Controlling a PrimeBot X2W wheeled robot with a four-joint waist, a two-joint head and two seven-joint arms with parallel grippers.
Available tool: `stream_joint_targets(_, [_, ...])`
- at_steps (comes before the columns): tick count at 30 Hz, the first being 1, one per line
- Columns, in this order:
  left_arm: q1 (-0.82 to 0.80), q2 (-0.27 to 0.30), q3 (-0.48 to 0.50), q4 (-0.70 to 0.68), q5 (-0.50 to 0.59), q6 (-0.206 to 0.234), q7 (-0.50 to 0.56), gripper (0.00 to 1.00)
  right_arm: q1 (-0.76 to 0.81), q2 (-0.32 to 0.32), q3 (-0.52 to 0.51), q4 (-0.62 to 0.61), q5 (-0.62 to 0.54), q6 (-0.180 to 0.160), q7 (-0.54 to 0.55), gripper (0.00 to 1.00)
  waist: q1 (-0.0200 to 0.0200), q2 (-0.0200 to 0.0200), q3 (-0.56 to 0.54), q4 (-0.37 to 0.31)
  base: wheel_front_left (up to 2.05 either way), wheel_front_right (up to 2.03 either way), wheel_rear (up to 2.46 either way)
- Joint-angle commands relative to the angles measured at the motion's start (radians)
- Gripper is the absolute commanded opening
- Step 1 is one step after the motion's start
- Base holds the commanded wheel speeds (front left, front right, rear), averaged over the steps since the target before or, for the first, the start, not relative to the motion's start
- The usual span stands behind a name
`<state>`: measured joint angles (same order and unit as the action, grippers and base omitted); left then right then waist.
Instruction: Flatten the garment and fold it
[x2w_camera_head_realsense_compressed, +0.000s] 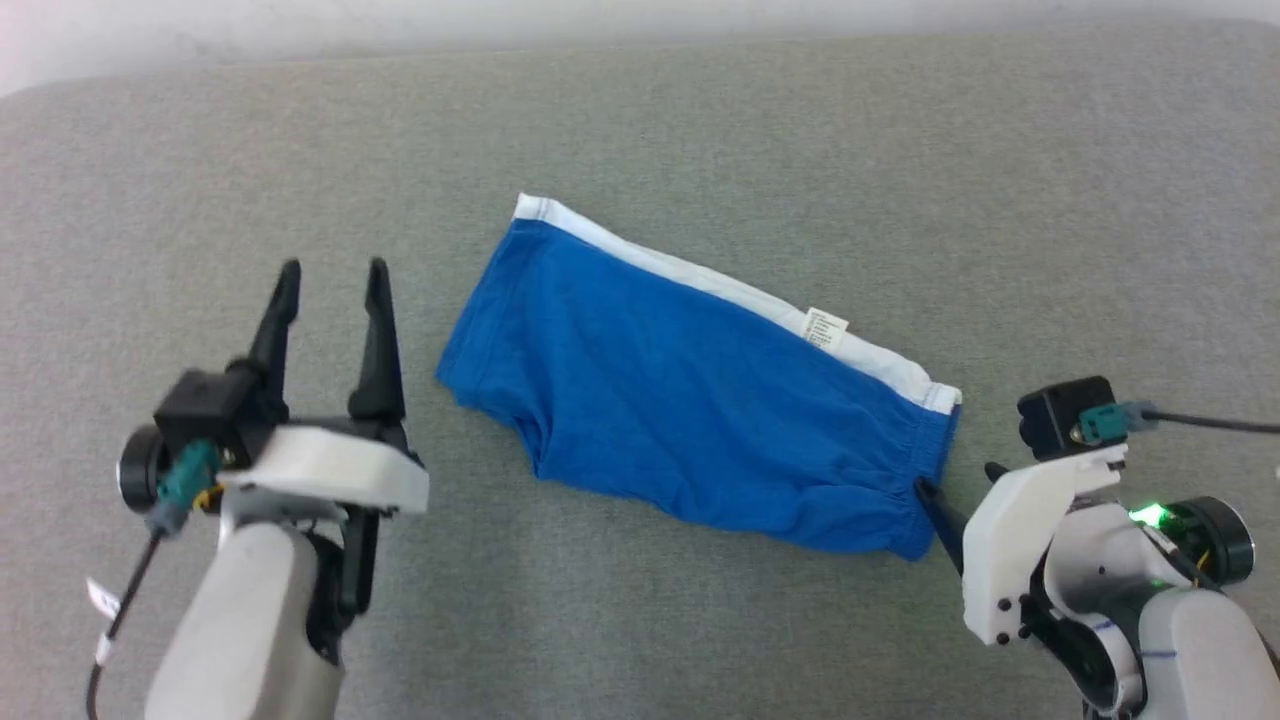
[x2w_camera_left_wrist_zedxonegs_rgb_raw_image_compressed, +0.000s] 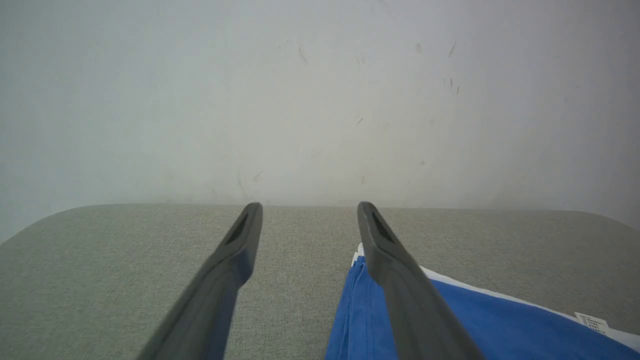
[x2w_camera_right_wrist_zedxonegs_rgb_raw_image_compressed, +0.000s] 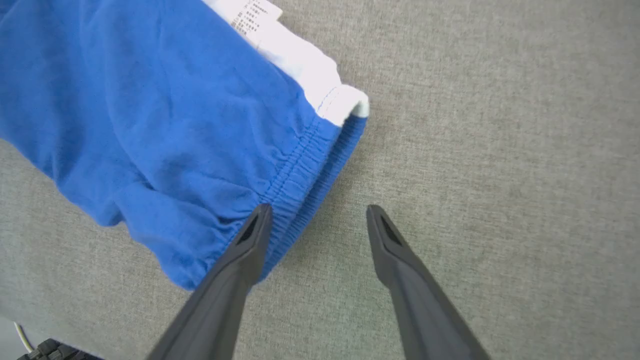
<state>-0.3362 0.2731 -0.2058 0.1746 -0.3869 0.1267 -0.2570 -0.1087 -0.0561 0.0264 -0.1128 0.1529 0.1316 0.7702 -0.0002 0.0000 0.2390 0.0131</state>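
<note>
**Near zone, grippers.** The left gripper stands at the near left, fingers pointing toward the far side. Its jaws are spread wide and hold nothing. It is beside the left end of the garment and clear of it. The right gripper stands at the near right. Its jaws are also spread wide and empty. One fingertip lies over the gathered waistband at the garment's right end. Whether that tip presses the cloth or hovers just above it cannot be told.

**Middle zone, workpiece.** The garment lies on the grey cloth surface, between the two grippers. It runs on a slant from far left to near right. It forms one long, roughly rectangular shape, and no part is lifted or bunched high. Shallow wrinkles run along the near edge, most of them toward the right end.

**Far zone.** The white side stripe runs along the garment's far edge, with the label on it toward the right. Beyond it the surface ends at a pale wall.

**Task status (judgement).**
- Flattening: largely done. The remaining wrinkles at the near edge may need smoothing.
- Folding: the right end shows doubled layers, but whether a deliberate fold is present cannot be told.
- Remaining: grip both ends, then make or finish the fold.
</note>
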Motion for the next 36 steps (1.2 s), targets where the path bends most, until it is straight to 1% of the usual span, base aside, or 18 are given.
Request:
stream_joint_targets(1, [0.022,-0.007,0.004,-0.022,0.01,0.008,-0.004,1.0,-0.024,0.005,-0.008,0.02,-0.006,-0.001,0.003,1.0,0.0002,0.0,0.009,0.016,0.0,0.0,0.0])
stream_joint_targets(6, [0.073,-0.017,0.001,-0.064,0.018,0.011,-0.005,1.0,-0.063,0.005,0.008,0.131,-0.002,-0.001,0.014,1.0,0.0002,0.0,0.018,0.038,0.0,0.0,0.0])
stream_joint_targets(12, [0.085,-0.027,-0.005,-0.056,0.013,0.008,-0.003,1.0,-0.072,0.006,0.035,0.26,0.006,-0.001,0.028,1.0,0.0002,0.0,0.016,0.05,0.0,0.0,0.0])
stream_joint_targets(13, [0.085,-0.027,-0.006,-0.052,0.009,0.005,0.001,1.0,-0.075,0.006,0.036,0.27,0.016,-0.001,0.023,0.42,0.0002,0.0,0.015,0.05,0.0,0.0,0.0])
stream_joint_targets(14, [0.084,-0.027,-0.009,-0.048,0.004,0.002,0.009,1.0,-0.079,0.006,0.038,0.275,0.023,-0.001,0.015,0.13,0.0002,0.0,0.014,0.049,0.0,0.0,0.0])
stream_joint_targets(15, [0.081,-0.026,-0.013,-0.042,0.001,-0.001,0.023,1.0,-0.083,0.006,0.042,0.28,0.023,-0.001,0.011,0.0,0.0002,0.0,0.013,0.047,0.0,0.0,0.0])
stream_joint_targets(17, [0.069,-0.027,-0.022,-0.031,-0.012,-0.007,0.066,1.0,-0.093,0.006,0.039,0.278,0.029,-0.001,-0.007,0.0,0.0002,0.0,0.012,0.043,0.0,0.0,0.0])
stream_joint_targets(19, [0.045,-0.03,-0.032,-0.014,-0.031,-0.011,0.14,1.0,-0.102,0.006,0.035,0.273,0.031,-0.001,-0.022,0.0,0.0002,0.0,0.011,0.038,0.0,0.0,0.0])
stream_joint_targets(22, [-0.015,-0.043,-0.05,0.021,-0.071,-0.013,0.291,1.0,-0.113,0.006,0.03,0.256,0.045,-0.001,-0.035,0.0,0.0002,0.0,0.012,0.032,0.0,0.0,0.0])
stream_joint_targets(25, [-0.087,-0.05,-0.069,0.084,-0.105,0.009,0.489,1.0,-0.12,0.006,0.034,0.236,0.068,-0.001,-0.037,0.0,0.0002,0.0,0.015,0.02,0.0,0.0,0.0])
stream_joint_targets(28, [-0.158,-0.028,-0.107,0.152,-0.095,0.03,0.675,1.0,-0.128,0.006,0.051,0.219,0.078,-0.001,-0.035,0.0,0.0002,0.0,0.022,0.003,0.0,0.0,0.0])
stream_joint_targets(30, [-0.19,-0.012,-0.135,0.197,-0.089,0.036,0.8,1.0,-0.131,0.006,0.06,0.213,0.089,-0.001,-0.038,0.0,0.0002,0.0,0.024,-0.011,0.0,0.0,0.0])
stream_joint_targets(31, [-0.19,-0.012,-0.135,0.197,-0.089,0.036,0.8,1.0,-0.131,0.006,0.06,0.213,0.089,-0.001,-0.038,0.0,0.0002,0.0,0.024,-0.011,0.0,0.0,0.0])
stream_joint_targets(33, [-0.212,0.002,-0.15,0.226,-0.088,0.046,0.897,1.0,-0.135,0.006,0.067,0.205,0.097,-0.001,-0.036,0.0,0.0002,0.0,0.031,-0.022,0.0,0.0,0.0])
stream_joint_targets(35, [-0.219,0.017,-0.158,0.246,-0.091,0.052,0.965,1.0,-0.138,0.006,0.076,0.198,0.105,-0.001,-0.035,0.0,0.0002,0.0,0.035,-0.035,0.0,0.0,0.0])
stream_joint_targets(36, [-0.217,0.018,-0.158,0.25,-0.102,0.048,0.99,0.61,-0.139,0.006,0.08,0.194,0.107,-0.001,-0.035,0.0,0.0002,0.0,0.037,-0.04,0.0,0.0,0.0])
